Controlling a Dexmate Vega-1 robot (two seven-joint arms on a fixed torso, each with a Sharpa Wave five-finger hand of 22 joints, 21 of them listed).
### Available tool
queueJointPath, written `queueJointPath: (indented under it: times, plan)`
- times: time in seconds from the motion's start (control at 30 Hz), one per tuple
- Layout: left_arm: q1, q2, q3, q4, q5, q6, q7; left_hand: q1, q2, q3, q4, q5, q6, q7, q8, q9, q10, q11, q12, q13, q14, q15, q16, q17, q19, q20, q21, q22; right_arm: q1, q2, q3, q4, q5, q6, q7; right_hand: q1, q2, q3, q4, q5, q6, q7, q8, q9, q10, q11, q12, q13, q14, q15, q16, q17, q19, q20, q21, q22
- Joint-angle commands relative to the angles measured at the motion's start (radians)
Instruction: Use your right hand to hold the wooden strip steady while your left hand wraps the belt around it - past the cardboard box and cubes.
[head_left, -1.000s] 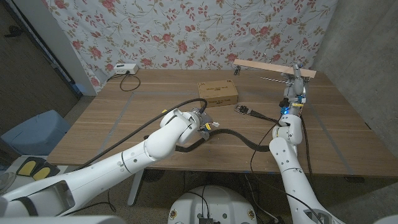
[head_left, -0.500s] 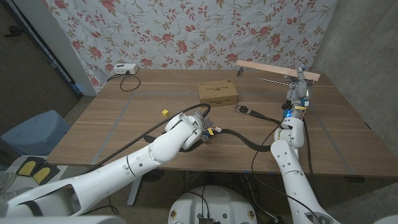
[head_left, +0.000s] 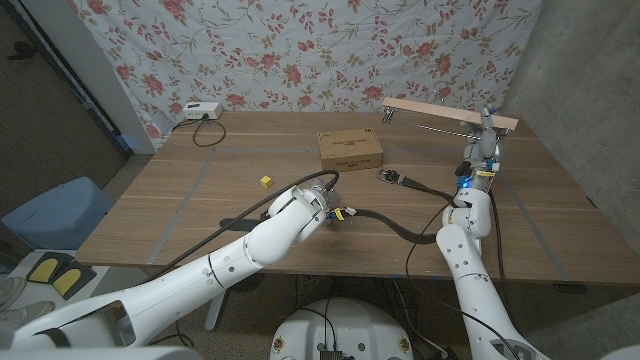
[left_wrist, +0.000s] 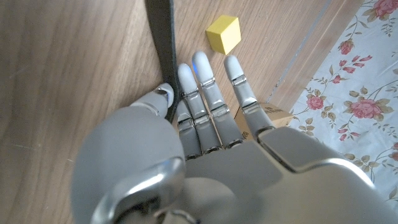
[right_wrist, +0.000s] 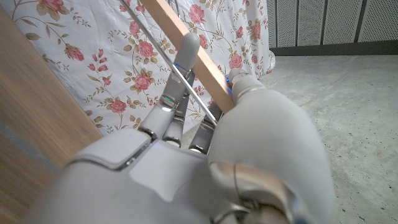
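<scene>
The left hand (head_left: 318, 203) is low over the near middle of the table (head_left: 180, 200), its fingers (left_wrist: 202, 93) laid out straight and close together along the wood. The thumb presses the belt (left_wrist: 163, 43) against the side of the nearest finger, so the belt is pinched there. From the hand the dark belt runs right across the table (head_left: 385, 222), curving back toward its buckle end (head_left: 392, 177), which lies just in front of the box.

A small yellow cube (head_left: 265, 181) sits on the table left of the hand and a little farther back; in the left wrist view it lies just beyond the fingertips (left_wrist: 224, 33), not touching them. A second ago the arm covered that spot, and half a second ago the cube had only just come into sight; the left arm has since drawn back toward the robot and uncovered more wood around it.

Farther back stands the closed cardboard box (head_left: 350, 149); what is in it cannot be told.

On the right the right hand (head_left: 484, 137) is raised above the far right edge of the table, its fingers (right_wrist: 180, 68) and thumb clamped around the wooden strip (head_left: 450, 113). The strip hangs in the air, roughly level, reaching from the hand leftward over the table's far edge. It has shifted slightly right over the last second. A thin metal rod (head_left: 440, 131) lies under it.

At the far left of the table is a white device (head_left: 201, 110) with a cable, and behind everything hangs a floral cloth (head_left: 300, 50).
</scene>
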Motion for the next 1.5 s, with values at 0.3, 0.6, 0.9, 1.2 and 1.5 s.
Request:
queueJointPath:
  times: [0.3, 0.6, 0.9, 1.2, 1.5]
  plan:
    - [0.188, 0.042, -0.188, -0.005, -0.406, 0.155, 0.701, 0.06, 0.021, -0.047, 0.046, 0.121, -0.021, -0.024, 0.174, 0.237, 0.013, -0.042, 0.115, 0.261, 0.088, -0.071, 0.075, 0.243, 0.057, -0.052, 0.161, -0.003, 0.038, 0.001, -0.004, 0.041, -0.04, 0.016, -0.017, -0.085, 0.081, 0.068, 0.055, -0.004, 0.141, 0.126, -0.005, 0.004, 0.4, 0.152, 0.022, 0.146, 0.602, -0.361, 0.02, 0.208, -0.03, -0.074, 0.014, -0.003]
    - [0.191, 0.053, -0.238, -0.031, -0.721, 0.16, 0.944, 0.056, 0.02, -0.048, 0.061, 0.16, -0.04, -0.026, 0.217, 0.306, 0.01, -0.037, 0.103, 0.28, 0.071, -0.065, 0.074, 0.313, 0.031, -0.046, 0.176, -0.025, 0.036, -0.002, -0.007, 0.03, -0.028, -0.008, -0.015, -0.087, 0.08, 0.07, 0.053, -0.005, 0.141, 0.126, -0.005, 0.007, 0.399, 0.153, 0.02, 0.144, 0.599, -0.361, 0.027, 0.208, -0.034, -0.075, 0.019, -0.005]
    - [0.143, 0.084, -0.218, -0.025, -0.825, 0.125, 1.141, 0.053, 0.027, -0.049, 0.076, 0.181, -0.062, -0.026, 0.234, 0.341, 0.007, -0.035, 0.087, 0.281, 0.056, -0.066, 0.067, 0.354, 0.007, -0.045, 0.19, -0.037, 0.032, -0.012, -0.006, 0.021, 0.014, -0.045, 0.034, -0.09, 0.079, 0.071, 0.052, -0.005, 0.142, 0.126, -0.008, 0.008, 0.397, 0.155, 0.02, 0.147, 0.592, -0.361, 0.035, 0.208, -0.039, -0.076, 0.025, -0.007]
    - [0.096, 0.104, -0.196, -0.004, -0.813, 0.065, 1.335, 0.053, 0.022, -0.05, 0.084, 0.197, -0.049, -0.027, 0.233, 0.328, 0.014, -0.035, 0.074, 0.275, 0.068, -0.065, 0.064, 0.378, 0.001, -0.051, 0.205, -0.049, 0.032, -0.022, 0.006, 0.027, 0.068, -0.083, 0.117, -0.093, 0.078, 0.072, 0.051, -0.005, 0.141, 0.124, -0.008, 0.013, 0.392, 0.151, 0.02, 0.153, 0.584, -0.361, 0.042, 0.208, -0.048, -0.079, 0.03, -0.009]
    - [0.029, 0.109, -0.186, 0.011, -0.794, 0.025, 1.407, 0.055, 0.018, -0.05, 0.087, 0.21, -0.044, -0.027, 0.23, 0.316, 0.015, -0.038, 0.066, 0.278, 0.075, -0.07, 0.046, 0.378, -0.003, -0.053, 0.218, -0.063, 0.06, -0.062, 0.027, 0.072, 0.15, -0.155, 0.329, -0.094, 0.078, 0.073, 0.05, -0.004, 0.141, 0.126, -0.007, 0.02, 0.391, 0.151, 0.021, 0.156, 0.581, -0.361, 0.048, 0.208, -0.053, -0.079, 0.033, -0.01]
